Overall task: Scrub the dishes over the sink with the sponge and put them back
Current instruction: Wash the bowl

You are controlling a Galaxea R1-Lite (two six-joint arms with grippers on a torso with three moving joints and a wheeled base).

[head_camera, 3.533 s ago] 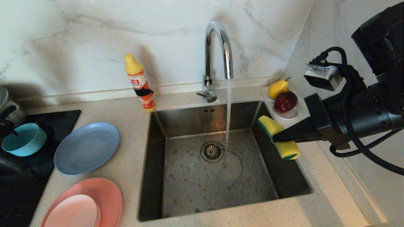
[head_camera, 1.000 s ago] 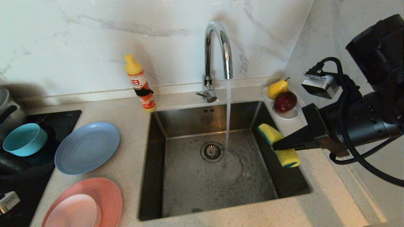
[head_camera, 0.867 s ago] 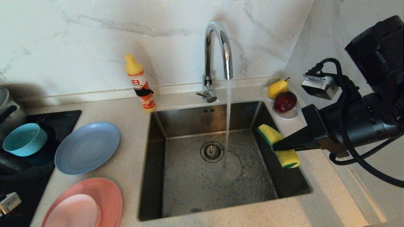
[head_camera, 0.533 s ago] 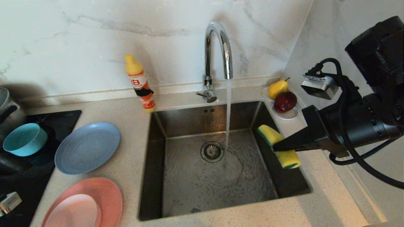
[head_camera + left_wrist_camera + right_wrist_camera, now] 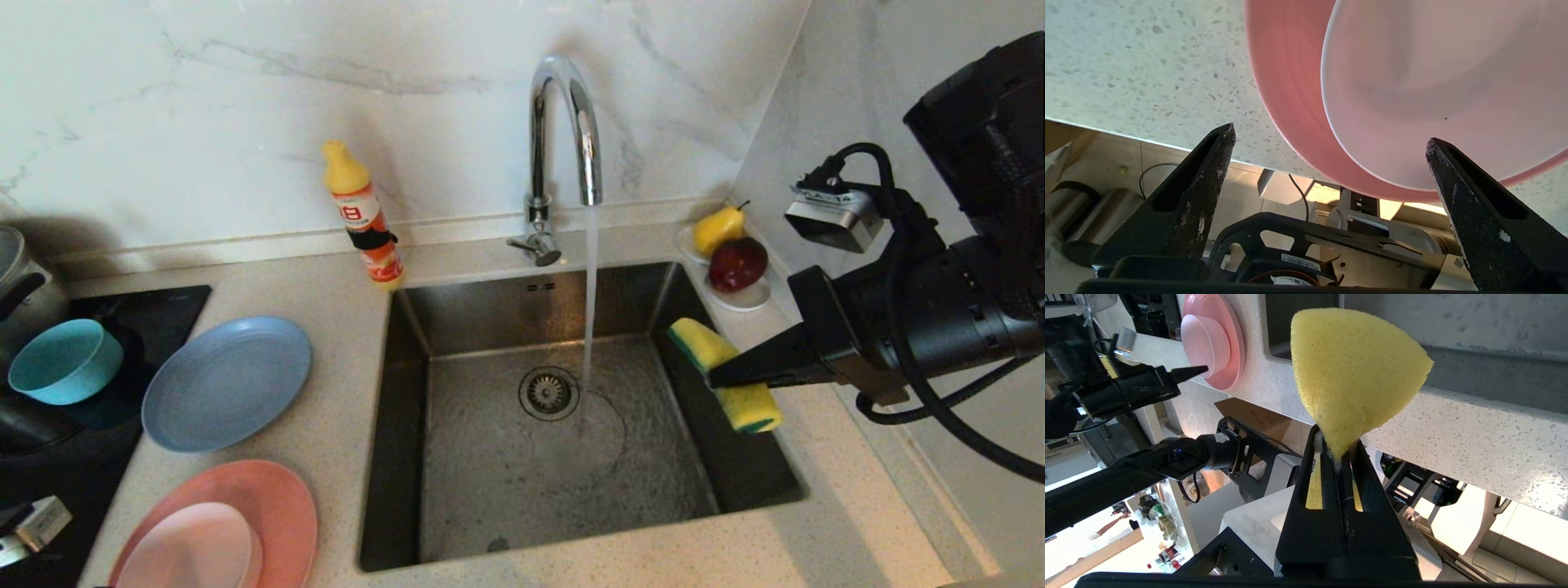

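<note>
My right gripper (image 5: 712, 377) is shut on the bent yellow sponge (image 5: 727, 380) and holds it above the right edge of the steel sink (image 5: 490, 482). In the right wrist view the sponge (image 5: 1355, 371) bulges out of the closed fingers of that gripper (image 5: 1337, 441). My left gripper (image 5: 1329, 134) is open at the counter's front edge, its fingers either side of the near rim of the salmon-pink plate (image 5: 1290, 81) and the pale pink dish (image 5: 1433, 90) stacked on it. Left of the sink lie that plate (image 5: 261, 498), the small dish (image 5: 192, 551), a grey-blue plate (image 5: 224, 384) and a teal bowl (image 5: 61, 359).
Water runs from the chrome tap (image 5: 563, 122) onto the sink floor beside the drain (image 5: 549, 392). A detergent bottle (image 5: 363, 216) stands behind the sink's left corner. A white dish with fruit (image 5: 735, 261) sits at the back right. A black hob (image 5: 49, 490) and a steel pot (image 5: 12, 273) are at the far left.
The left arm has left the teal bowl and come down to the front left corner by the pink plates, edging right. The right arm and sponge have barely moved.
</note>
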